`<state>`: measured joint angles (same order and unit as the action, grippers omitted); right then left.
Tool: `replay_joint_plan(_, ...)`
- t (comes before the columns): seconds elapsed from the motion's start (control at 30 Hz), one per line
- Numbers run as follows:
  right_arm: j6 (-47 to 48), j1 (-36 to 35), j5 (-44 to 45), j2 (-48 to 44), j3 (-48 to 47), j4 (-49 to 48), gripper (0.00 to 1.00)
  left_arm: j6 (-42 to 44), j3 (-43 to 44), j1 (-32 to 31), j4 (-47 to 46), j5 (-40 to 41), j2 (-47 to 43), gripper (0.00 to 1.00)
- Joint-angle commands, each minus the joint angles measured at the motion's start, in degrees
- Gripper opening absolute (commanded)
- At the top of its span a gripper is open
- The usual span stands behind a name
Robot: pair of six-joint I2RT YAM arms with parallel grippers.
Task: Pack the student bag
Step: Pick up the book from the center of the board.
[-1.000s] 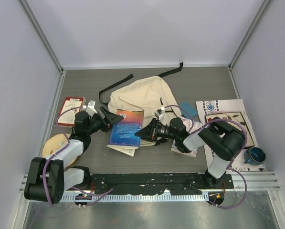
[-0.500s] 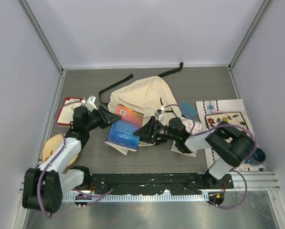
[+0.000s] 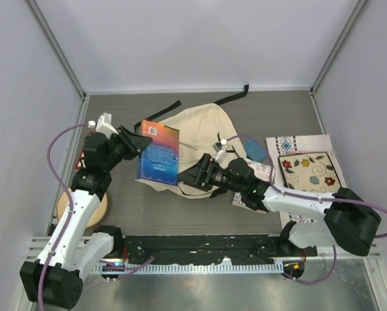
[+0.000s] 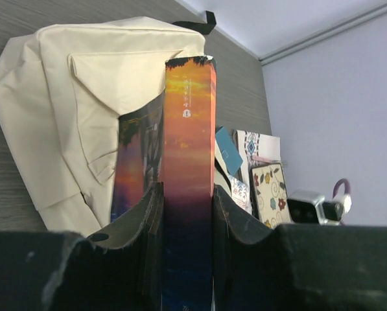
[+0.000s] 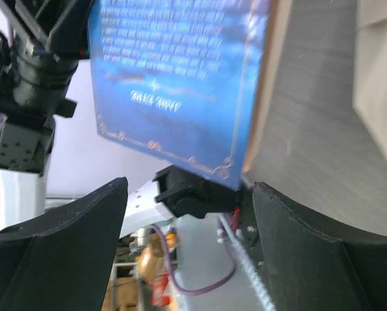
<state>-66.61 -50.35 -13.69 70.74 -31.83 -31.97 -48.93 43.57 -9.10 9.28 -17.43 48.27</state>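
Observation:
The student bag (image 3: pixel 203 129) lies flat in the middle of the table, cream with black straps; the left wrist view shows its front pocket (image 4: pixel 83 91). My left gripper (image 3: pixel 138 140) is raised at the bag's left edge and shut on a book with a blue and orange cover (image 3: pixel 159 153), held upright by its spine (image 4: pixel 188 162) above the bag. My right gripper (image 3: pixel 189 179) is raised above the bag's near part, just right of the book, jaws open with nothing between them. In the right wrist view, the book's blue back cover (image 5: pixel 180 78) hangs above the open fingers (image 5: pixel 63 246).
A red-bordered book (image 3: pixel 88 155) and a round wooden piece (image 3: pixel 83 208) lie at the left, partly under my left arm. At the right are a floral-cover notebook (image 3: pixel 310 170) on a patterned sheet (image 3: pixel 295 144), a blue item (image 3: pixel 255 150) and more printed papers.
The left gripper closed on the book and lifted it up and to the left off the bag. The right gripper let go of the book and opened, and rose a little.

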Motion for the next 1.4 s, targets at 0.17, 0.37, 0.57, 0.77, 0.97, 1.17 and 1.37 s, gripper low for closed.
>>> replay_joint_plan(0.17, -29.70, -4.40, 4.72, 14.41, -0.68, -29.71, 0.84, -5.74, 3.19, -1.62, -22.45, 4.60, 4.19, 0.00)
replay_joint_plan(0.37, -44.56, -6.17, 10.09, 24.96, -3.84, -42.81, 0.87, -5.83, 4.33, -3.37, -25.36, 4.33, 6.31, 0.00)
replay_joint_plan(0.57, -54.31, -7.74, 15.69, 32.00, -8.68, -50.03, 0.88, -5.39, 4.59, -3.90, -26.41, 3.63, 7.36, 0.00)
replay_joint_plan(0.77, -58.02, -10.38, 20.63, 34.37, -9.12, -49.42, 0.88, -5.21, 5.21, -3.99, -27.29, 3.19, 9.03, 0.00)
replay_joint_plan(0.97, -57.85, -11.26, 24.06, 35.52, -10.26, -49.25, 0.88, -5.48, 5.03, -4.17, -27.56, 3.11, 9.03, 0.00)
replay_joint_plan(1.17, -54.07, -11.53, 29.58, 36.40, -11.58, -49.25, 0.89, -5.74, 4.68, -4.52, -26.77, 3.19, 6.93, 0.00)
replay_joint_plan(1.37, -48.45, -10.91, 32.15, 34.73, -10.36, -49.59, 0.73, -5.30, 1.96, -4.61, -23.96, 4.42, 3.59, 0.00)
